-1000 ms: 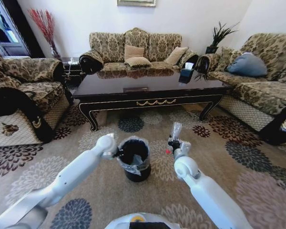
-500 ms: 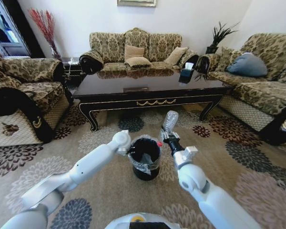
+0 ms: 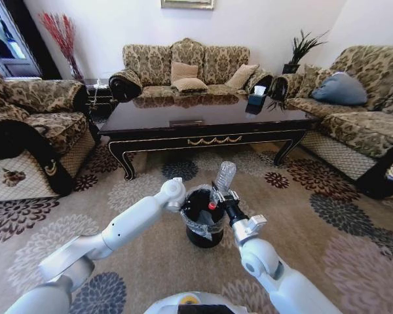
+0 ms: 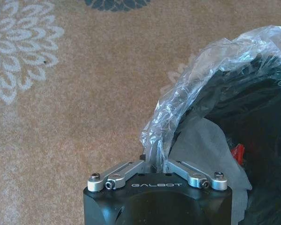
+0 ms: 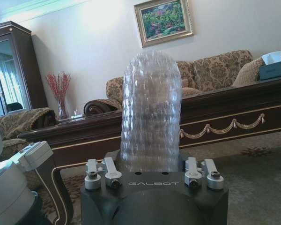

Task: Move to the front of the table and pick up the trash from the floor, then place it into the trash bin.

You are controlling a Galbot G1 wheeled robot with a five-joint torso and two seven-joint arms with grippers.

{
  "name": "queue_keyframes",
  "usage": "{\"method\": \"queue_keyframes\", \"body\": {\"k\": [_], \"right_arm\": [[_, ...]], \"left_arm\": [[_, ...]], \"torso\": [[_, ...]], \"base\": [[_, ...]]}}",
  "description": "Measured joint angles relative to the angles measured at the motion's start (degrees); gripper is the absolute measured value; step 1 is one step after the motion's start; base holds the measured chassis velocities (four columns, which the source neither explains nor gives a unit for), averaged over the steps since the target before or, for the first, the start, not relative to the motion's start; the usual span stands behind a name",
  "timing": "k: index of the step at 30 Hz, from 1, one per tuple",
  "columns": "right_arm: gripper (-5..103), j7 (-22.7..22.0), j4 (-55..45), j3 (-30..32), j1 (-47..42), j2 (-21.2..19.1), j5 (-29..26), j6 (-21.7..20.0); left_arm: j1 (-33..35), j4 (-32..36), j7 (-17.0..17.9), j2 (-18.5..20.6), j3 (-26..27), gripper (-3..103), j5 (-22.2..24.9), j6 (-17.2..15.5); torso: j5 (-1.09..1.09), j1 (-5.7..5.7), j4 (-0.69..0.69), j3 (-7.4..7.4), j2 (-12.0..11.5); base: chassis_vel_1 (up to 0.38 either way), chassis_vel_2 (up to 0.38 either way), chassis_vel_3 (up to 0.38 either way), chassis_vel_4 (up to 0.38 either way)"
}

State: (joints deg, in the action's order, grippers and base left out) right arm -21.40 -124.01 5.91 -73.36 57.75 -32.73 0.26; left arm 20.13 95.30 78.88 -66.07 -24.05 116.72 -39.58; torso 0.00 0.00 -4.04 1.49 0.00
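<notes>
The trash I hold is a clear crushed plastic bottle (image 3: pixel 224 175) with a red cap (image 3: pixel 212 205). My right gripper (image 3: pixel 221 198) is opening around it, cap end down over the trash bin's mouth. The right wrist view shows the bottle (image 5: pixel 152 108) upright between the fingers. The trash bin (image 3: pixel 204 230) is a small black bucket on the carpet, with a clear liner (image 4: pixel 196 75) over its rim. My left gripper (image 3: pixel 183 199) is shut on that rim, seen close in the left wrist view (image 4: pixel 154 161). The dark table (image 3: pixel 209 121) stands just beyond.
Patterned sofas (image 3: pixel 183 69) surround the table on three sides. A tissue box (image 3: pixel 256 98) sits on the tabletop. The flowered carpet (image 3: pixel 137 261) spreads around the bin. A potted plant (image 3: pixel 300 49) stands at the back right.
My left gripper has drawn the bin a little to the right. My right gripper has carried the bottle leftward and raised it, so its cap end is over the bin's mouth.
</notes>
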Motion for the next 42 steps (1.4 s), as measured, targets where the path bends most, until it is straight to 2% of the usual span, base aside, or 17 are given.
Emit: {"method": "queue_keyframes", "body": {"k": [2,5,7,8,13,18,24,26,28,31,32,36,38,42], "right_arm": [[64,0.0,-0.11,0.01,-0.01,0.0,-0.03,-0.12],[81,-0.03,-0.29,0.23,-0.13,-0.07,-0.36,-0.26],[81,-0.04,-0.33,0.28,-0.28,-0.03,-0.39,-0.28],[90,-0.07,-0.48,0.37,-0.74,0.17,-0.4,-0.33],[99,-0.16,-1.09,0.7,-1.5,0.41,-0.4,-0.47],[100,-0.4,-1.13,1.01,-1.54,0.53,-0.69,-0.48],[100,-0.62,-1.15,1.57,-1.68,0.16,-1.01,-0.46],[100,-0.62,-1.15,1.56,-1.65,0.08,-1.08,-0.46],[100,-0.63,-0.85,1.09,-1.0,-0.3,-1.31,-0.45],[100,-0.63,-0.19,0.25,0.25,-0.56,-1.78,-0.45],[100,-0.49,0.31,-0.38,1.18,-0.73,-2.21,-0.5],[100,-0.12,1.07,-0.88,1.57,-0.84,-2.42,-0.56],[100,-0.06,1.26,-0.94,1.47,-0.83,-2.36,-0.58],[100,-0.04,1.41,-0.92,1.24,-0.73,-2.32,-0.68]], "left_arm": [[0.03,0.05,0.03,0.03,0.01,0,-0.01,0.0],[0.17,0.54,0.06,0.42,0.14,0,-0.01,0.02],[0.23,0.65,0.06,0.57,0.16,0,-0.01,0.02],[0.39,0.83,0.08,0.92,0.24,0,-0.02,0.02],[1.49,1.86,0.08,2.56,1.43,0,-0.05,0.02],[3.47,2.85,0.08,3.99,3.38,0,-0.24,-0.09],[7.43,3.77,0.05,7.62,10.49,0,-0.33,-0.5],[7.89,3.89,0.03,8.07,11.33,0,-0.35,-0.56],[11.36,4.48,-0.25,10.58,16.81,0,-1.43,-0.39],[14.58,5.34,-0.27,12.83,20.79,0,-2.16,-0.29],[17.03,6.24,-0.53,14.81,23.1,0,-2.48,-0.3],[20.35,6.78,-1.32,17.51,26.24,0,-3.43,-0.36],[21.57,6.65,-1.84,17.86,27.6,0,-4.12,-0.36],[22.55,5.6,-2.36,18.01,28.64,0,-5.4,-0.16]], "torso": [[0.0,0.0,0.0,0.0,0.0],[-0.01,0.0,0.0,0.0,0.0],[-0.01,0.0,0.0,0.0,0.0],[-0.01,0.0,0.0,0.0,0.0],[-0.01,0.0,-0.01,0.0,0.0],[-0.01,0.0,0.01,0.0,0.0],[-0.02,0.0,-0.01,0.0,0.0],[-0.02,0.0,-0.01,0.0,0.0],[-0.03,0.0,-0.03,0.0,0.0],[-0.01,0.0,-0.01,0.0,0.0],[-0.02,0.0,0.09,0.0,0.0],[-0.01,0.0,0.05,-0.01,0.0],[-0.03,0.0,-0.01,0.0,0.0],[-0.02,0.0,-0.02,0.0,0.0]], "base": [[0.0,0.0,0.0,0.0],[0.0,0.0,0.0,0.0],[0.0,0.0,0.0,0.0],[0.0,0.0,0.0,0.0],[0.0,0.0,0.0,0.0],[0.0,0.0,0.0,0.0],[0.0,0.0,0.0,0.0],[0.0,0.0,0.0,0.0],[0.0,0.0,0.0,0.0],[0.0,0.0,0.0,0.0],[0.0,0.0,0.0,0.0],[0.0,0.0,0.0,0.0],[0.0,0.0,0.0,0.0],[0.0,0.0,0.0,0.0]]}}
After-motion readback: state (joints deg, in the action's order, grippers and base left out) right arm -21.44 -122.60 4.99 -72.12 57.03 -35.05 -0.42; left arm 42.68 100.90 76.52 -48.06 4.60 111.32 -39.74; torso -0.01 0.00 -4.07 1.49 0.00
